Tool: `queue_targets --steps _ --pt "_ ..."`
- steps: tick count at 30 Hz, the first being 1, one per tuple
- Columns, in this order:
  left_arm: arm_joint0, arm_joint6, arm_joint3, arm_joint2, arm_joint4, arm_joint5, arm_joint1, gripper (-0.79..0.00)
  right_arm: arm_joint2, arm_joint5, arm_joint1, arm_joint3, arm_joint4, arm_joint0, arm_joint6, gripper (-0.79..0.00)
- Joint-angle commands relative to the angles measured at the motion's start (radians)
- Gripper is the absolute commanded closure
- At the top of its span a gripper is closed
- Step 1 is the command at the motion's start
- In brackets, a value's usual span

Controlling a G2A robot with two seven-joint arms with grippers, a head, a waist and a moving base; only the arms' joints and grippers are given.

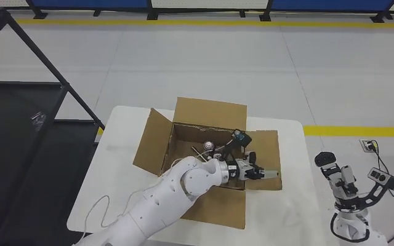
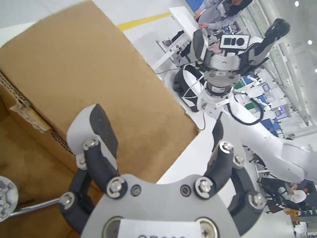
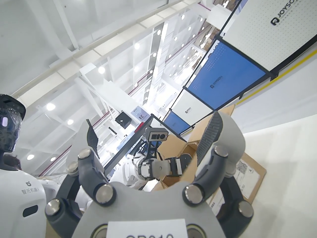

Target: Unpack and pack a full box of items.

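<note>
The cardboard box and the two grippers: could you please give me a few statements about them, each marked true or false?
1. The cardboard box has its flaps open. True.
2. The left gripper is shut on a tool. False: its jaws stand open, holding nothing.
3. The right gripper is open and empty. True.
4. The box stands on the floor. False: it stands on the white table.
5. A metal item with a round head lies inside the box. True.

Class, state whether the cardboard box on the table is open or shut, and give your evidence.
Open. The cardboard box has all four flaps splayed outward in the top view, leaving its inside exposed.
</note>
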Motion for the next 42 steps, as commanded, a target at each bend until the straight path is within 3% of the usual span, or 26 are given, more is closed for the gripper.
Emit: queue_targets --steps 1,12,19,23,29,37,42 --pt "-0.009 0.012 0.032 0.019 0.006 -0.001 -0.018 -0.785 0.029 0.0 -0.005 -0.01 -0.006 -0.018 -0.018 -0.785" --pt "-0.052 0.015 0.185 0.053 -0.021 -0.011 -0.101 -0.785 0.066 0.0 -0.019 -0.005 -0.028 -0.045 -0.051 -0.785" --pt "-0.071 0.033 0.172 -0.007 -0.013 -0.042 -0.101 -0.785 0.071 0.014 -0.019 -0.014 -0.038 -0.045 -0.068 -0.785" --pt "-0.053 0.04 0.095 -0.08 0.008 -0.053 -0.073 -0.785 0.088 0.014 -0.019 -0.073 -0.174 -0.028 -0.117 -0.785" --pt "0.031 0.02 -0.112 -0.266 0.062 -0.035 0.0 -0.785 0.049 0.087 -0.01 -0.182 -0.465 0.058 -0.058 -0.785" --pt "0.265 -0.06 -0.494 -0.62 0.126 0.024 0.101 -0.785 -0.079 0.266 -0.008 -0.277 -0.77 0.188 -0.022 -0.785" --pt "0.397 -0.097 -0.636 -0.827 0.115 0.032 0.14 -0.785 -0.22 0.355 -0.009 -0.299 -0.912 0.289 0.063 -0.785"
